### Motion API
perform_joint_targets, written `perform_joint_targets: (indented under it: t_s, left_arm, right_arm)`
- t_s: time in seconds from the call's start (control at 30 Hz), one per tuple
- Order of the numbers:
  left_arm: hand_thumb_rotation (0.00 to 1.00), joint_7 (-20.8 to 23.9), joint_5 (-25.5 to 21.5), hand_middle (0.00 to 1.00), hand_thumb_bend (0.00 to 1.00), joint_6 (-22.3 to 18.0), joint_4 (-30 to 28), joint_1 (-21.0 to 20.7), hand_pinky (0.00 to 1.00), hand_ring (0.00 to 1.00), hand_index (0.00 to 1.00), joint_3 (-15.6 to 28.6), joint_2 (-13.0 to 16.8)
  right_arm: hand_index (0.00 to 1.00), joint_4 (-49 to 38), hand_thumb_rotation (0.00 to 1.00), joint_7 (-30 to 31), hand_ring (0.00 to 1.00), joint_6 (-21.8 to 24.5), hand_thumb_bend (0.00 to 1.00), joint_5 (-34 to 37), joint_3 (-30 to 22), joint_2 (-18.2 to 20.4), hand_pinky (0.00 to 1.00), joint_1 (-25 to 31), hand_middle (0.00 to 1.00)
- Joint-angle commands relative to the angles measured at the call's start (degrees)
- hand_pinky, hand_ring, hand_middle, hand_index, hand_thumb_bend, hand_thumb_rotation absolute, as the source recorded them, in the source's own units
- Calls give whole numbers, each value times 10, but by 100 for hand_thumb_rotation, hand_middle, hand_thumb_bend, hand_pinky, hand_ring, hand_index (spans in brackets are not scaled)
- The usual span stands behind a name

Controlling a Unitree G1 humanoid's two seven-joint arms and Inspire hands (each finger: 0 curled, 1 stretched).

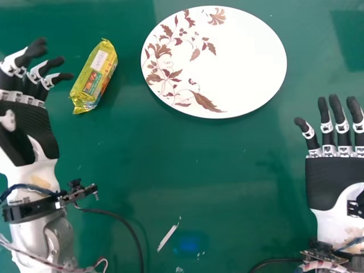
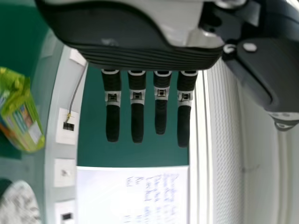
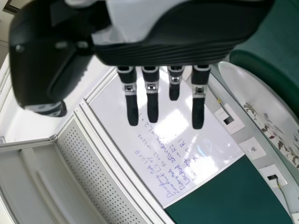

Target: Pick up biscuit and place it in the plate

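Observation:
My left hand [image 1: 28, 122] is at the left side of the head view with its fingers straight, left of the biscuit pack and not touching it. The yellow-green biscuit pack [image 1: 95, 77] lies tilted on the table, between that hand and the plate. The white plate [image 1: 244, 62] with brown leaf decoration sits at the top middle. My right hand [image 1: 333, 176] rests at the right side, fingers straight, holding nothing. In the left wrist view, my left hand [image 2: 137, 107] has extended fingers, with the biscuit pack [image 2: 23, 114] off to one side. The right wrist view has my right hand [image 3: 152, 95] and the plate [image 3: 247, 84].
The green table [image 1: 187, 153] carries a small white scrap [image 1: 167, 238] near its front. Dark cables [image 1: 128, 227] run beside the left forearm. A whiteboard with handwriting [image 3: 173, 140] and wall sockets [image 3: 229, 120] stand beyond the table.

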Motion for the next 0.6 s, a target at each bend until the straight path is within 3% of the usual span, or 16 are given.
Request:
perform_joint_targets:
  t_s: [0.0, 0.23, 0.57]
  left_arm:
    - [62, 5, 26, 80, 100, 14, -8, -5, 56, 67, 62, 21, 18]
    - [61, 8, 121, 80, 100, 23, -17, -35, 55, 67, 61, 56, 67]
    - [63, 22, 176, 81, 100, 22, -18, -65, 58, 68, 62, 79, 96]
  right_arm:
    - [80, 12, 25, 6, 82, -3, 77, 0, 0, 5, 65, 5, 84]
    - [80, 13, 26, 4, 81, -6, 84, -2, -1, 8, 66, 2, 83]
    - [82, 18, 21, 5, 81, -11, 88, -4, -5, 8, 65, -4, 85]
